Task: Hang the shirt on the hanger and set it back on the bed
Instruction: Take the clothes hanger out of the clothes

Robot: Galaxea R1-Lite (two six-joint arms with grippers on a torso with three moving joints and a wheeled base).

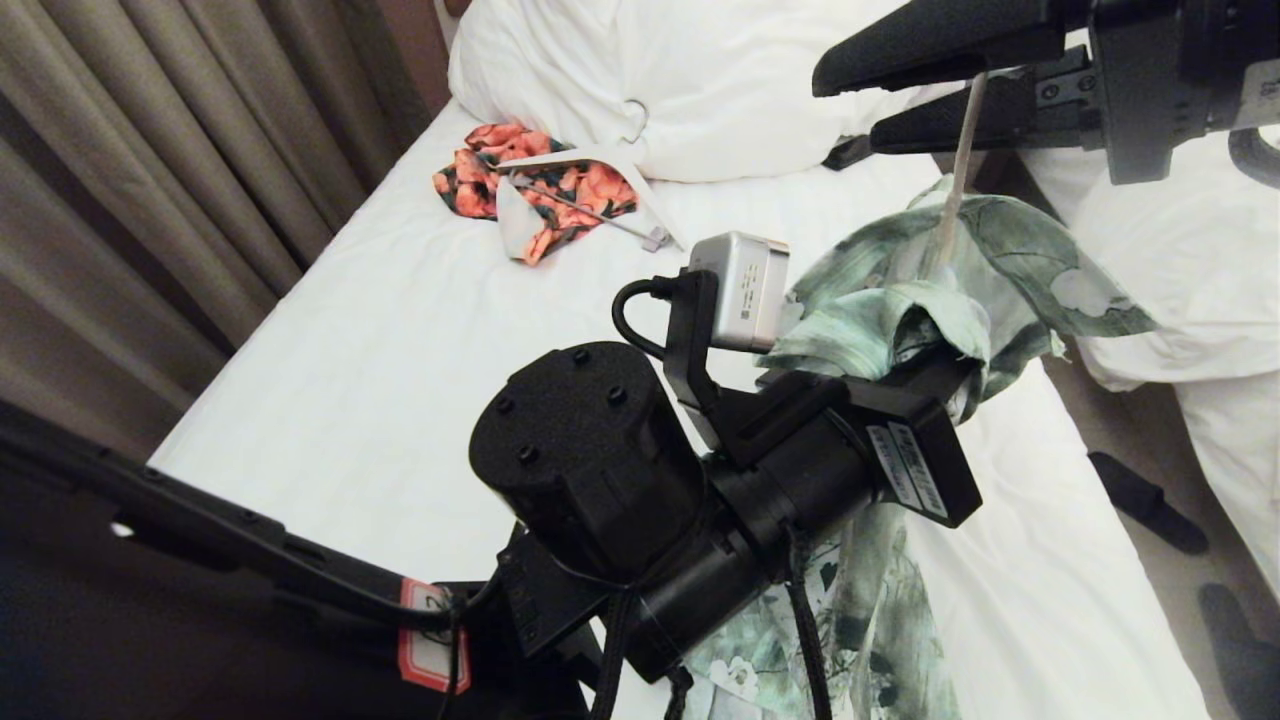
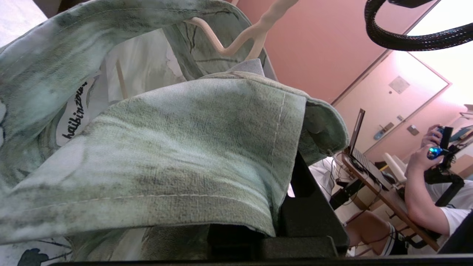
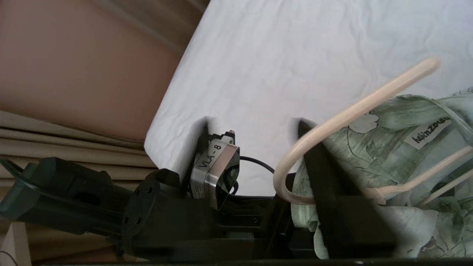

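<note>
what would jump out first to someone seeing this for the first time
The green shirt hangs in mid-air above the bed, draped over the left pincer while the right pincer is closing on the cream hanger's hook at upper right. Near the pillows lies an orange floral garment with a white hanger.

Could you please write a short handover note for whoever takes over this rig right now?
Right gripper: raised above the bed, closing on the hanger at its hook.
Left gripper: below it, shut on the shirt near the collar.
Shirt hangs off the hanger in the air, bunched at the neck; hanger wire shows inside the collar.
Done: hanger inside the shirt.
Left: straighten the shoulders if needed, lay it on the bed, release.
An orange garment lies near the pillow.
</note>
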